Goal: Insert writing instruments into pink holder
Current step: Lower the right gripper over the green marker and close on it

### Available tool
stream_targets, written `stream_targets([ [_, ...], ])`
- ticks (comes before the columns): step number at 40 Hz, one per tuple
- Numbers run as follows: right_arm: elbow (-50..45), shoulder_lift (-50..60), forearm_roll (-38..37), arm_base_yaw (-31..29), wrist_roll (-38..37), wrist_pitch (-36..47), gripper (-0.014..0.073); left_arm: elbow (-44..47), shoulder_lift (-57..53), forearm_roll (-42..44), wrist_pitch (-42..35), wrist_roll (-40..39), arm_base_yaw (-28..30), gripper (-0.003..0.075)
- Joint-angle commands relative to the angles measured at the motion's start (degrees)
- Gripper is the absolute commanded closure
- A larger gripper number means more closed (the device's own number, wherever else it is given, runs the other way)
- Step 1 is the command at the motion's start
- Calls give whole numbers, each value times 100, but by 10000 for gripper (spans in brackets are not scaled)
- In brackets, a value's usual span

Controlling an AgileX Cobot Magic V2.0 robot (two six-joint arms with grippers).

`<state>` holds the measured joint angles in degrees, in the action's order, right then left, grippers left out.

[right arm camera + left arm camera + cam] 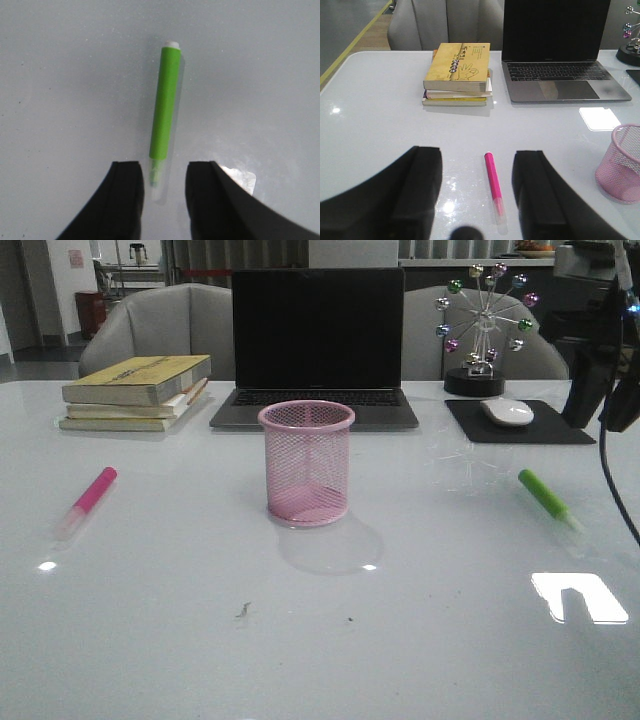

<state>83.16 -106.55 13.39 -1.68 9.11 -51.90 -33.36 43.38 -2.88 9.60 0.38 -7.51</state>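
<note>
While front view hides the left one, wrist views show left pincer [477,200] spread, right pincer [164,200] spread.

A cylindrical pink wire-mesh pen cup [307,462] stands upright and empty at the table's middle. A hot-pink highlighter with a pale translucent cap [88,499] lies flat well to its left; a bright green highlighter, likewise capped [547,497], lies flat well to its right.

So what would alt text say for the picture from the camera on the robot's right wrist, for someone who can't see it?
A bright green highlighter with a pale translucent cap lies flat on a glossy white table, its capped end between the two black fingers of the open right end effector. The fingers do not touch it, and nothing else is in view.
</note>
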Motion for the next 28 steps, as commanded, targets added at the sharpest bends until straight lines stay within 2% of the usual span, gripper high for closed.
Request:
stream_targets([
  [1,191,148,180,-14,48,244,204,-224,-10,-50,-445,-38,-2,315],
  [16,312,-395,359,225,48,597,204,-224,-10,-50,-445,-38,-2,315],
  [28,363,-724,-109,289,48,614,204,-224,-10,-50,-436,-38,-2,315],
])
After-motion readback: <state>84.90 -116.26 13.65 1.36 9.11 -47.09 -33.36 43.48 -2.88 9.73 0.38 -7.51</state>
